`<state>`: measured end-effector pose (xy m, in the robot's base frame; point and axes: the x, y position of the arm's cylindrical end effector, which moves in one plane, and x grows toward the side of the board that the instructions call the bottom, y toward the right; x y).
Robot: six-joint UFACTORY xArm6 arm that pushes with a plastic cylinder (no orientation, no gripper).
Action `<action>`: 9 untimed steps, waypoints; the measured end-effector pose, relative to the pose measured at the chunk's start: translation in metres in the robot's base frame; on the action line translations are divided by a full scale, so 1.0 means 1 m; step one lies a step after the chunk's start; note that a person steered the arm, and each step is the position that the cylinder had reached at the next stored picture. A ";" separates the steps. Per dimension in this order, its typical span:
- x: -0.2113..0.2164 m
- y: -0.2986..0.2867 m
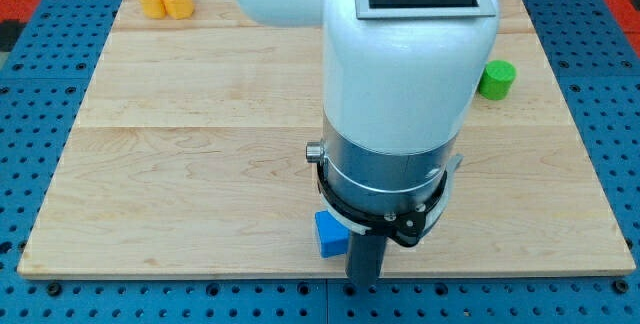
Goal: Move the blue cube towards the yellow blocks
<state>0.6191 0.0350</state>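
There's the blue cube (329, 233) sitting near the bottom edge of the wooden table (200, 164), just left of the dark rod, and it looks to be touching or just beside it, partly tucked under the arm's (400, 94) grey collar. My tip (362, 282) is down at the very bottom edge of the table, just to the right of and below the cube; there are no jaws on this arm, only the rod. Way up in the top left corner sit the two yellow blocks (164, 0), side by side and touching, well apart from the cube, and a green cylinder (497, 79) stands at the table's upper right.
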 end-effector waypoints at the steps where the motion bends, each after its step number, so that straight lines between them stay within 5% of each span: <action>1: -0.001 -0.005; 3: -0.020 -0.055; 6: -0.057 0.014; 9: -0.145 -0.066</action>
<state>0.4745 -0.0311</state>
